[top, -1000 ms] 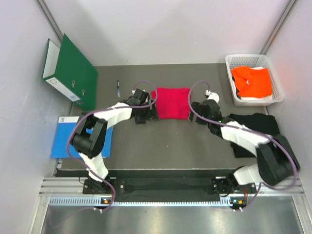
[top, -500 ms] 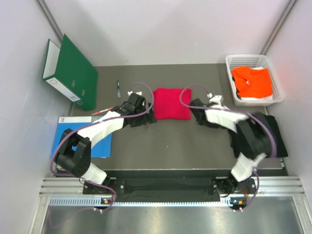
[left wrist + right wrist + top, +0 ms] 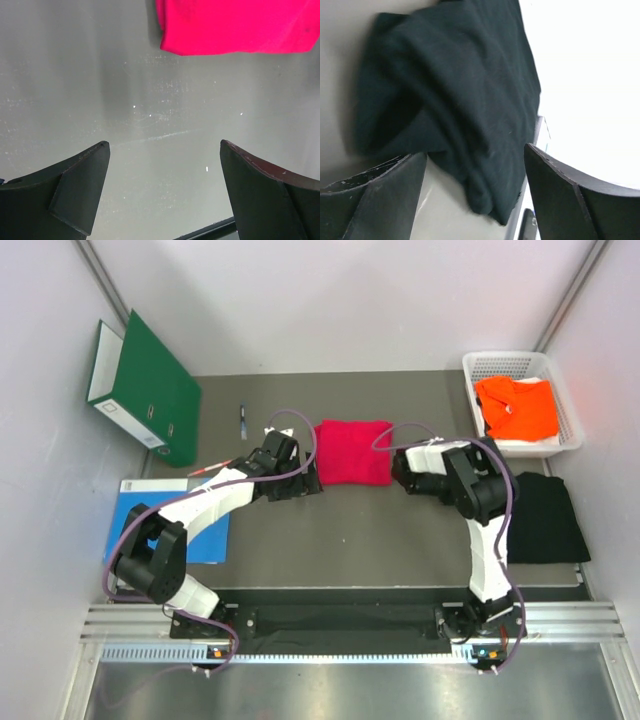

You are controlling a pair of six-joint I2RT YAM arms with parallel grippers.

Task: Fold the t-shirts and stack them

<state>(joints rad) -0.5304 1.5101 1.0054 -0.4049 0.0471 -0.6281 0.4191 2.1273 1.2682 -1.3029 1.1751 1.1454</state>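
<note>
Crimson t-shirt (image 3: 352, 452) lies folded on the tabletop (image 3: 350, 530) between left gripper (image 3: 162, 150) and right gripper (image 3: 475, 155), jaws wide, empty. Black t-shirt (image 3: 545, 518), seemingly rumpled, lies right; orange t-shirt (image 3: 517, 406) in the basket (image 3: 571, 437); green binder (image 3: 150, 390) left.

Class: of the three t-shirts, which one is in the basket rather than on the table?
The orange t-shirt, in the white basket at the far right. The red t-shirt and the black t-shirt lie on the table.

Left gripper (image 3: 162, 145), right gripper (image 3: 475, 150): jaws apart.
</note>
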